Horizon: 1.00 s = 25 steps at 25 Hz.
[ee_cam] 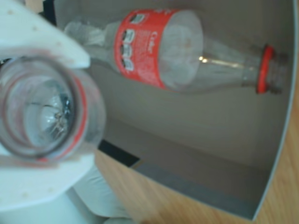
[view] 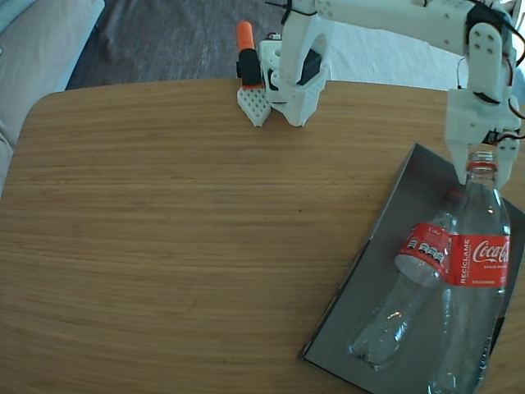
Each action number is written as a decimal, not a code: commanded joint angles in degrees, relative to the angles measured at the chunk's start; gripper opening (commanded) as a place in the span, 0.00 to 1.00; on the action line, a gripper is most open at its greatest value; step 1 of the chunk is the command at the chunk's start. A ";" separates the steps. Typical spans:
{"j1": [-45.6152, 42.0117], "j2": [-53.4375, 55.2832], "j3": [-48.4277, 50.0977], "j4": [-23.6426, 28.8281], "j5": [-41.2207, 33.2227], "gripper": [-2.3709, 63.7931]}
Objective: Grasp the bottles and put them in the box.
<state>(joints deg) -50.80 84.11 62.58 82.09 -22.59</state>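
My gripper (view: 482,153) is shut on the neck of one clear Coca-Cola bottle (view: 478,263), just under its red ring. That bottle hangs at a slant over the right side of the grey box (view: 410,185), its base low in the box. The wrist view looks straight into this bottle's open mouth (ee_cam: 39,112), held between the white fingers (ee_cam: 42,35). The second bottle (view: 420,254) lies on its side in the box, left of the held one. Its red label (ee_cam: 149,46) and red neck ring (ee_cam: 266,69) show clearly against the box floor (ee_cam: 201,130).
The box sits at the right edge of a round-cornered wooden table (view: 180,230). The white arm base (view: 295,74) is clamped at the far edge, with an orange-and-black part (view: 246,53) beside it. A pale cushion (view: 41,41) lies beyond the table's left corner.
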 commanded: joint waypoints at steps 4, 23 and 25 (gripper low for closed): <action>-0.35 1.14 -3.96 0.09 5.19 0.03; -5.01 0.00 -7.03 1.14 14.77 0.03; -5.01 -0.09 -6.94 1.14 14.77 0.03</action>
<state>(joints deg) -55.20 83.23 58.54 83.06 -8.00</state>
